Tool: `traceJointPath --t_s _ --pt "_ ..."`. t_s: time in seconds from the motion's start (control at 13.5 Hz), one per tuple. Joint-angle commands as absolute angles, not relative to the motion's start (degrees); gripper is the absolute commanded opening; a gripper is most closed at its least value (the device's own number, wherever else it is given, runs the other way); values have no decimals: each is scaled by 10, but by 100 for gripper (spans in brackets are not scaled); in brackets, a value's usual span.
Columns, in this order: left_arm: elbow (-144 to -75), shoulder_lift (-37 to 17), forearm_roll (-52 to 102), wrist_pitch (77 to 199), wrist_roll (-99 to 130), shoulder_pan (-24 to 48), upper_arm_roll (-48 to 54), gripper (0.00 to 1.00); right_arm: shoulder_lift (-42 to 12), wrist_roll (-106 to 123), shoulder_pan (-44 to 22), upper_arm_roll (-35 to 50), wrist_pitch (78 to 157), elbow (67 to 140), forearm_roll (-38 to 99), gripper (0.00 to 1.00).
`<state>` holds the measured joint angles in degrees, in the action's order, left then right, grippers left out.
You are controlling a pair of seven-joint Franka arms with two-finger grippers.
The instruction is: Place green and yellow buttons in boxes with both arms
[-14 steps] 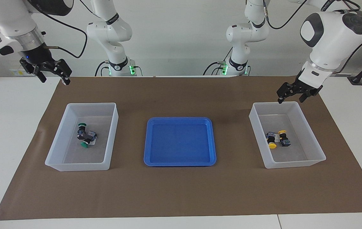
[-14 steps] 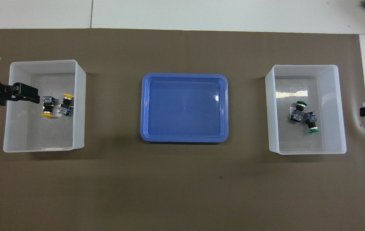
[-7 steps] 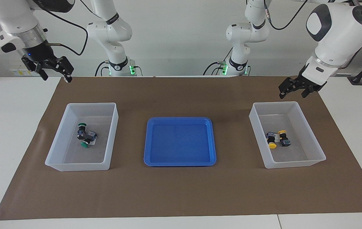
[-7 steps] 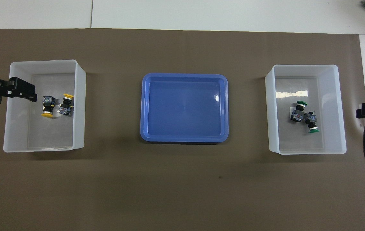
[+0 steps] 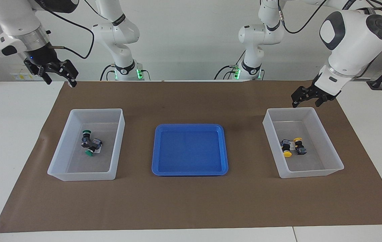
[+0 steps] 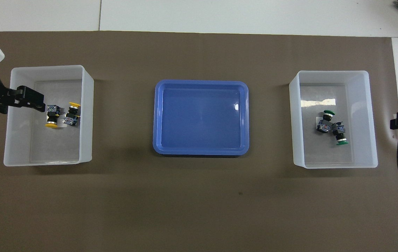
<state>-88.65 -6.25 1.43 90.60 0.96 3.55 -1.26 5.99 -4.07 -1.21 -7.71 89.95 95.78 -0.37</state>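
You've got all 4 buttons boxed, by the look of it. The 2 green buttons (image 5: 89, 144) lie tipped over together in the box toward the right arm's end (image 5: 64, 174), and the 2 yellow buttons (image 5: 291, 147) lie side by side in the box toward the left arm's end (image 5: 332, 171). The blue tray (image 5: 189, 172) between them holds nothing, so I'd judge the sorting done, with only parking the arms left.

Your left gripper (image 5: 305, 99) hangs over the robot-side rim of the yellow box, fingers spread, carrying nothing. Your right gripper (image 5: 57, 73) hangs over the side edge of the brown mat (image 5: 191, 201), just outside the green box, also spread and carrying nothing.

No need to lift that left one before swinging: the box rim lies well under it. Everywhere else the mat gives you open room.
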Motion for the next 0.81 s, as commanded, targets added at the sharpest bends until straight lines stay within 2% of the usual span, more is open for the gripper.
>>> traceJointPath --t_s 0.0,0.44,0.74 --pt "-897 -52 10 926 4 41 -18 100 47 -55 -5 -71 874 932 5 100" --pt "-883 -50 9 920 4 41 -21 100 36 -55 -12 -52 855 903 -11 100" --pt "-873 -51 9 920 4 40 -22 100 37 -61 -12 -52 868 913 -12 100"
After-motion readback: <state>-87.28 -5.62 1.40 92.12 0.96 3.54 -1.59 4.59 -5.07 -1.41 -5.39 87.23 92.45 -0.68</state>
